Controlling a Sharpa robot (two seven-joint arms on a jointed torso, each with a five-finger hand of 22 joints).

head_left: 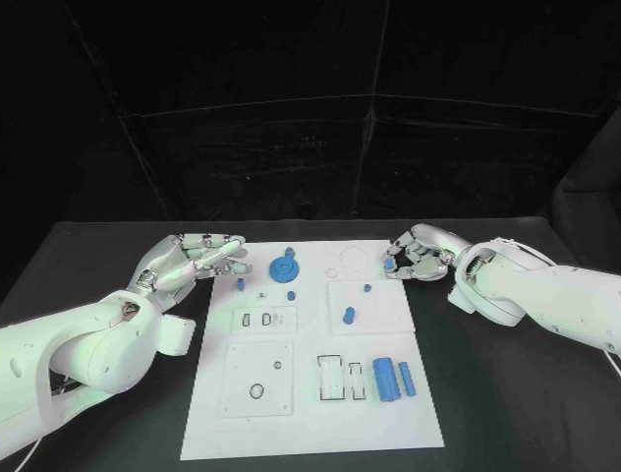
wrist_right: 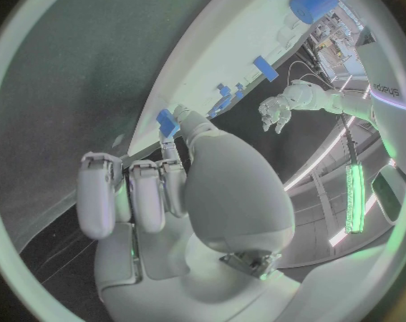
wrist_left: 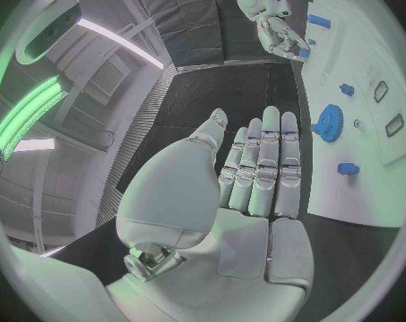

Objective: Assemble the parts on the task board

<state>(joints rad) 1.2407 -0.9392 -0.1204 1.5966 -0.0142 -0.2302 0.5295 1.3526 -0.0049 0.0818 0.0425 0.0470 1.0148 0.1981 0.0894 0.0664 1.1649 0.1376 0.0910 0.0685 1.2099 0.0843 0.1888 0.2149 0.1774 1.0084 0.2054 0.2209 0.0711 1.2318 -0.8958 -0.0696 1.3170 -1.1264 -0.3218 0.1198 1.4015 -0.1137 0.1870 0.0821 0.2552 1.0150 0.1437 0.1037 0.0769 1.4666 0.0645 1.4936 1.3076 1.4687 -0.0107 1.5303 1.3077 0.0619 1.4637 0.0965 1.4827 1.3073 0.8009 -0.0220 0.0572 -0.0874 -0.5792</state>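
Note:
The white task board [head_left: 310,413] lies in the middle of the black table. My right hand [head_left: 420,254] hovers at the board's far right edge and pinches a small blue part [wrist_right: 167,122] between thumb and fingertip; that part also shows in the head view [head_left: 391,262]. My left hand [head_left: 195,260] is at the board's far left edge, fingers straight and holding nothing. A blue gear [head_left: 285,266] stands on the board between the two hands. In the left wrist view the gear [wrist_left: 329,122] lies just to the right of my left hand's fingertips [wrist_left: 273,118].
A large blue cylinder [head_left: 384,379] and a thinner one [head_left: 407,379] lie at the board's near right. Small blue pieces sit near the gear [head_left: 239,285], [head_left: 292,294] and mid-board [head_left: 349,316]. Clear inset plates [head_left: 261,379] cover the near left.

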